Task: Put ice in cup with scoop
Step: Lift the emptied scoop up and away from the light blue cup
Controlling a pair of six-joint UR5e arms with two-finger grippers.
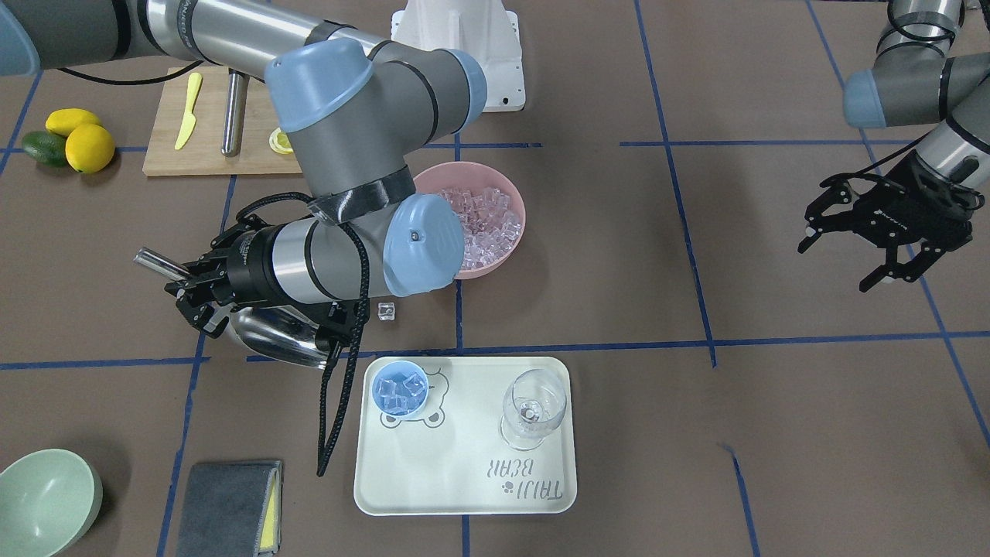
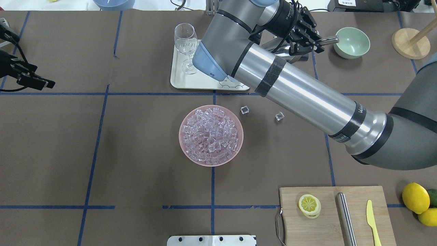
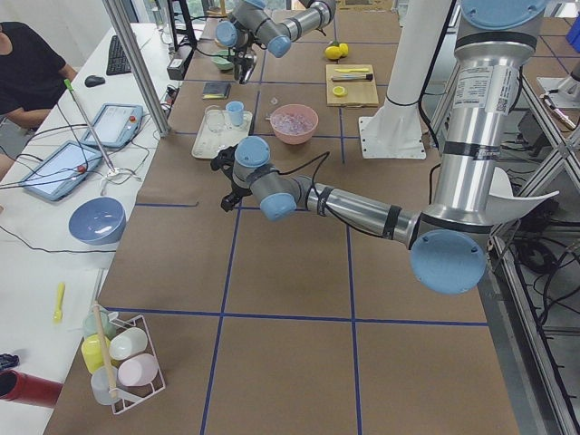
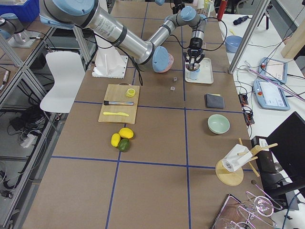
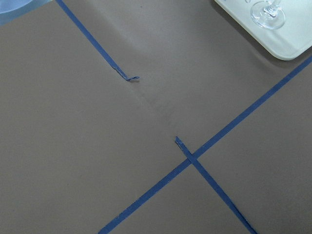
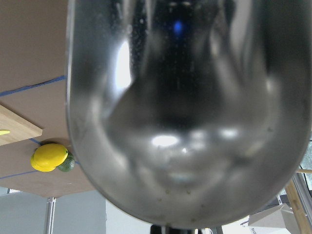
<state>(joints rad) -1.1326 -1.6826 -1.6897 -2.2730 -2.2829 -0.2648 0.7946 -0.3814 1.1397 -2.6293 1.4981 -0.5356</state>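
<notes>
My right gripper (image 1: 193,292) is shut on the thin handle of the silver scoop (image 1: 271,336). It holds the scoop high over the table, just beside the tray corner where the light-blue cup (image 1: 400,389) stands. The cup holds several ice cubes. The scoop's trough (image 6: 185,122) fills the right wrist view and looks empty. A pink bowl (image 1: 506,232) full of ice (image 2: 211,134) stands behind. Loose cubes lie on the table (image 2: 244,110) (image 2: 279,116). My left gripper (image 1: 839,259) is open and empty, far off to the side. My right arm hides the cup in the overhead view.
A white tray (image 1: 464,464) carries the cup and a clear stemmed glass (image 1: 534,406). A pale green bowl (image 1: 46,499) and a grey cloth (image 1: 228,507) lie near the scoop. A cutting board (image 1: 201,155) with a knife and steel cylinder, and lemons (image 1: 85,143), sit further back.
</notes>
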